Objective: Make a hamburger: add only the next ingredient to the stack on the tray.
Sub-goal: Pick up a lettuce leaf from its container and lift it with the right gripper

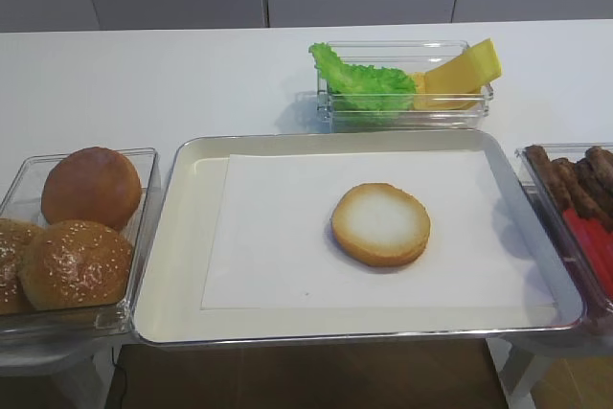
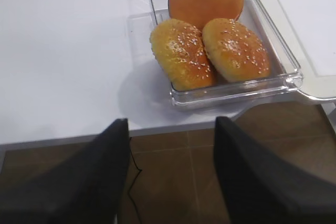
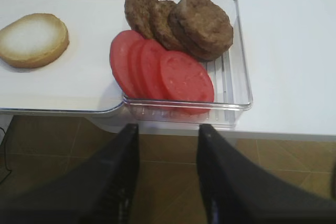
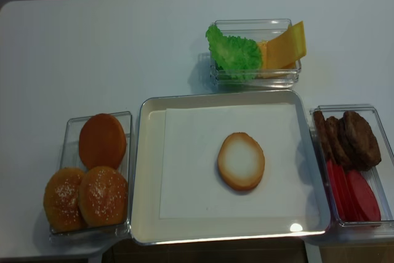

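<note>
Exterior high: the bun bottom half (image 1: 380, 224) lies cut face up near the middle of the tray (image 1: 182, 237), ready for a topping. The lettuce leaf (image 1: 359, 79) leans in a clear tub (image 1: 402, 112) past the tray's far edge, beside cheese slices (image 1: 465, 69); neither arm shows.

Right wrist: the right gripper (image 3: 168, 182) hangs off the table's near edge, fingers part open and empty, before tomato slices (image 3: 157, 69) and patties (image 3: 181, 22).

Left wrist: the left gripper (image 2: 170, 177) waits likewise, jaws apart, holding nothing, before the whole buns (image 2: 210, 35).

Realsense overhead: the leaf fills the tub's left end, likely easy to reach
</note>
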`<state>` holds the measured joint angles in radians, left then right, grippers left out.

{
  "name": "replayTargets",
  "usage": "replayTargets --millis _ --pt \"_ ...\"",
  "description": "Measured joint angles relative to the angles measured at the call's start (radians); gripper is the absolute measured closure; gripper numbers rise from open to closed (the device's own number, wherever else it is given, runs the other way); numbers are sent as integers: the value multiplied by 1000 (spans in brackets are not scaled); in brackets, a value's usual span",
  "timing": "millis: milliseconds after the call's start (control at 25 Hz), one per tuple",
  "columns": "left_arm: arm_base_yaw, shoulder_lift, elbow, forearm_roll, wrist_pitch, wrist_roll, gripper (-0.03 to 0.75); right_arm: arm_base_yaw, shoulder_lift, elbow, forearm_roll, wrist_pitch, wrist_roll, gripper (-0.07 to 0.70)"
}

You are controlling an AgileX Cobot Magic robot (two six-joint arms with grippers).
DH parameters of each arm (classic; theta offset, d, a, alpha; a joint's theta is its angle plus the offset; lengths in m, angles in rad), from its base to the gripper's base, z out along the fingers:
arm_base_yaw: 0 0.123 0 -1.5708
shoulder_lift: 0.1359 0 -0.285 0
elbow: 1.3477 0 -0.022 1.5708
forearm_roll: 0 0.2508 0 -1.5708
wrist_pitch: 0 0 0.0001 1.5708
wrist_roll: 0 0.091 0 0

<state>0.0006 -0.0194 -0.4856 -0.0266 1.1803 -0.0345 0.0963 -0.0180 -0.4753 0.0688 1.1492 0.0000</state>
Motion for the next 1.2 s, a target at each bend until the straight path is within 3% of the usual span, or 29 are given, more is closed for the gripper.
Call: replayTargets --millis 1200 --pt "0 0 0 0 0 0 333 0 0 0 0 0 0 353"
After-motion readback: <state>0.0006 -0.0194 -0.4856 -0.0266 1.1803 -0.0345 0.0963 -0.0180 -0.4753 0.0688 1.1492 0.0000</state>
